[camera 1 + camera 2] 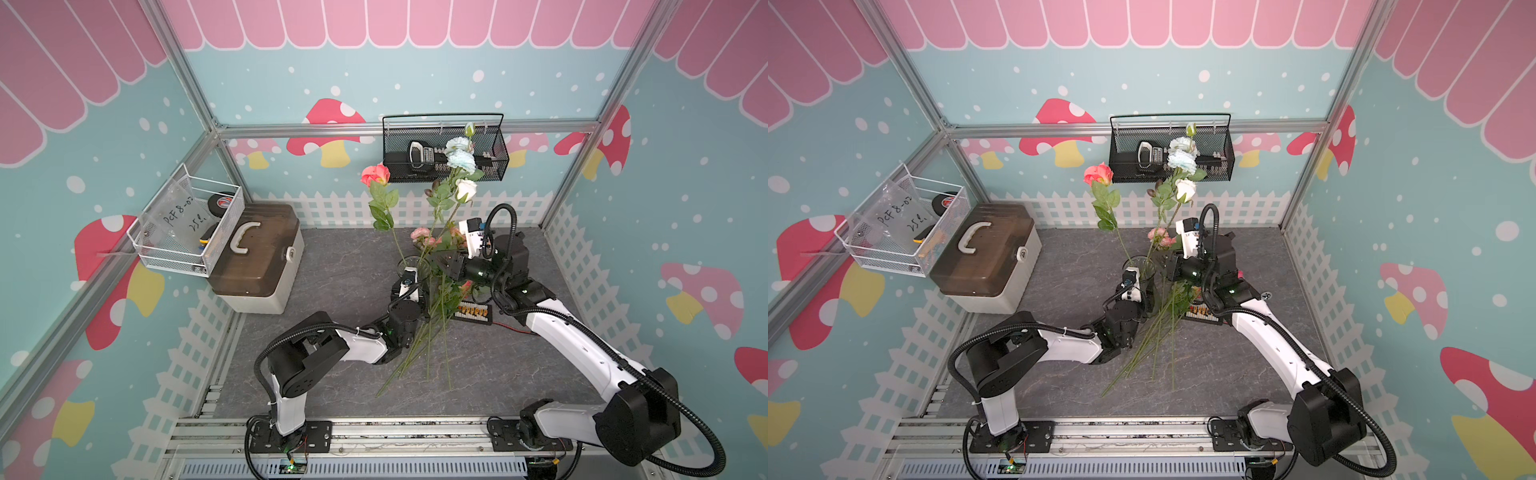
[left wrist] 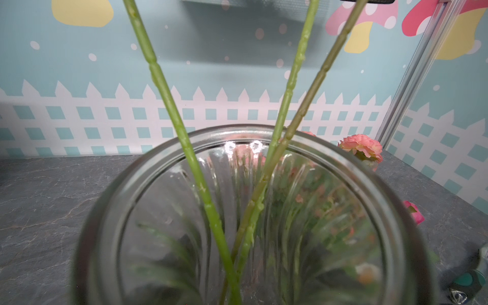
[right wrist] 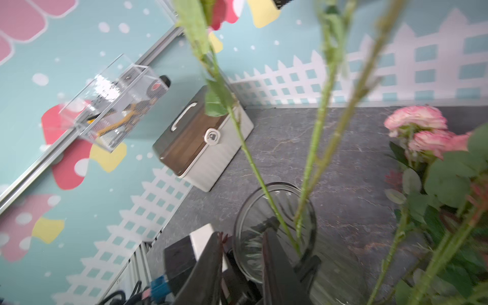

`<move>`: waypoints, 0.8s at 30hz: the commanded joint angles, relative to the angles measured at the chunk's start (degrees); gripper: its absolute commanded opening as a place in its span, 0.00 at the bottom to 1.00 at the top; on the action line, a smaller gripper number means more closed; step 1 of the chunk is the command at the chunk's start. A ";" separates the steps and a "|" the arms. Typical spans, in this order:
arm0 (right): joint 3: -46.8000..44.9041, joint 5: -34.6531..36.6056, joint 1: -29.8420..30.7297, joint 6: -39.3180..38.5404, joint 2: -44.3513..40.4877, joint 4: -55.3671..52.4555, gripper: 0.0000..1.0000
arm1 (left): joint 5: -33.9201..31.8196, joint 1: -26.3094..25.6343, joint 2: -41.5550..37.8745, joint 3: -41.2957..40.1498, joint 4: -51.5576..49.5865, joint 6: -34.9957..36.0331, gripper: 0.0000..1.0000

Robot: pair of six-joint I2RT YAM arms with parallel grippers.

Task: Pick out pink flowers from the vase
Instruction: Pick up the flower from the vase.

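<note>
Nearest the left wrist lens, the flared rim of the vase (image 2: 237, 130) was recorded filling the frame, with three green stems (image 2: 182, 132) crossing inside the ribbed glass. In both top views the vase (image 1: 411, 262) was located mid-table on the grey slate-patterned surface (image 1: 340, 266). The left gripper (image 1: 417, 291) was noted clenched on the vase body from the near side. The right gripper (image 3: 243, 233) was observed just beside the rim with its jaws parted and glass visible between them; contact with any stem could not be told. One coral-pink rose (image 1: 375, 174) was logged upright in the vase, together with the pale blue blooms (image 1: 461, 160) and a white rose (image 1: 466, 189). Other pink flowers (image 1: 424, 237) were seen lying on the table just beside the vase, heads toward the rear wall and long stems fanned toward the near edge. Handwriting was read on a clear bag (image 1: 183, 220) in the white wire basket (image 1: 141, 249): "PCF 8-02", with a second line beginning "25" and otherwise illegible. A red label on the tape roll (image 1: 222, 201) and a printed label on the black device (image 1: 422, 156) in the black mesh basket (image 1: 399, 141) were too small to read. A brown-lidded box (image 1: 249, 253) was noted below the wire basket.
</note>
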 commanded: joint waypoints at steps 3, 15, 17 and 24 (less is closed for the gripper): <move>7.03 -3.41 3.16 -4.46 4.83 0.27 0.29 | 2.40 -0.38 2.95 -2.18 -8.30 -3.40 0.00; 29.98 1.43 4.90 -10.16 26.14 -12.57 0.43 | 1.31 -0.62 2.17 -3.06 -8.21 -3.21 0.00; 31.39 1.13 5.36 -10.54 28.04 -13.19 0.43 | 1.13 -0.61 2.17 -3.06 -8.21 -3.30 0.00; 32.10 0.53 7.06 -10.21 31.53 -12.88 0.28 | 0.73 -0.64 2.43 -3.24 -7.52 -3.65 0.00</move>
